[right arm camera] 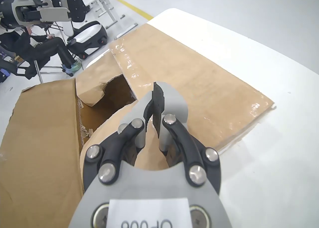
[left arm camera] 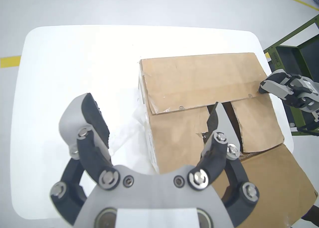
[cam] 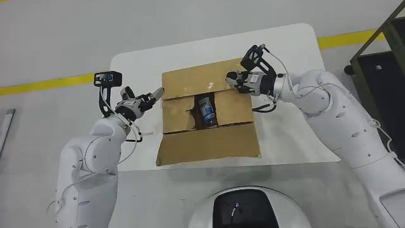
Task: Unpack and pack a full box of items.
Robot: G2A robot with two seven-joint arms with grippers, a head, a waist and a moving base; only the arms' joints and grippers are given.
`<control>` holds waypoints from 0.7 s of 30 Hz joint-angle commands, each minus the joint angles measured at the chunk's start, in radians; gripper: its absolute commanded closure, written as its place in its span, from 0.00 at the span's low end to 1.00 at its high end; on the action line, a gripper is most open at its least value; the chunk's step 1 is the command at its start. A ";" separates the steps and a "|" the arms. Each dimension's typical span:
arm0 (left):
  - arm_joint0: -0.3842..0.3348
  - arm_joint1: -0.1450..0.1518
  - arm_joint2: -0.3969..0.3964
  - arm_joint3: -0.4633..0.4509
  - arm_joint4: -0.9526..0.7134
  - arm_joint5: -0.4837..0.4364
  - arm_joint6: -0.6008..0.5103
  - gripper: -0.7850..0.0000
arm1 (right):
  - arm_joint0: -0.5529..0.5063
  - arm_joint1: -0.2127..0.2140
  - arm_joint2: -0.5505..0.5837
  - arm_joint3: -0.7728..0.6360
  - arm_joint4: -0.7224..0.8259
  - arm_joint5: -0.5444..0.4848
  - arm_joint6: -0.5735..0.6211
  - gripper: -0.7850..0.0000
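A brown cardboard box stands mid-table. Its far flap and both torn side flaps are folded over the top, while the near flap lies spread outward. Through the gap between the side flaps I see a blue-labelled bottle inside. My right gripper is shut on the far flap's edge at its right corner; it also appears as the right gripper across the box. My left gripper hangs open beside the box's left side, holding nothing.
The white table has free room to the left of and behind the box. Clear plastic film lies against the box's left wall. A dark green cart stands off the table's right end.
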 commanded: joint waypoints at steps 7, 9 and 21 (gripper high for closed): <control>0.054 0.017 -0.032 -0.047 0.048 -0.231 0.016 0.00 | -0.014 0.003 0.003 -0.019 -0.014 0.030 -0.012 1.00; 0.088 0.027 -0.069 -0.059 0.060 -0.349 0.014 0.00 | -0.016 0.003 0.004 -0.019 -0.013 0.036 -0.015 1.00; 0.316 0.084 -0.351 -0.072 0.195 -0.913 0.056 0.00 | -0.023 0.003 0.000 -0.017 0.007 0.052 -0.020 1.00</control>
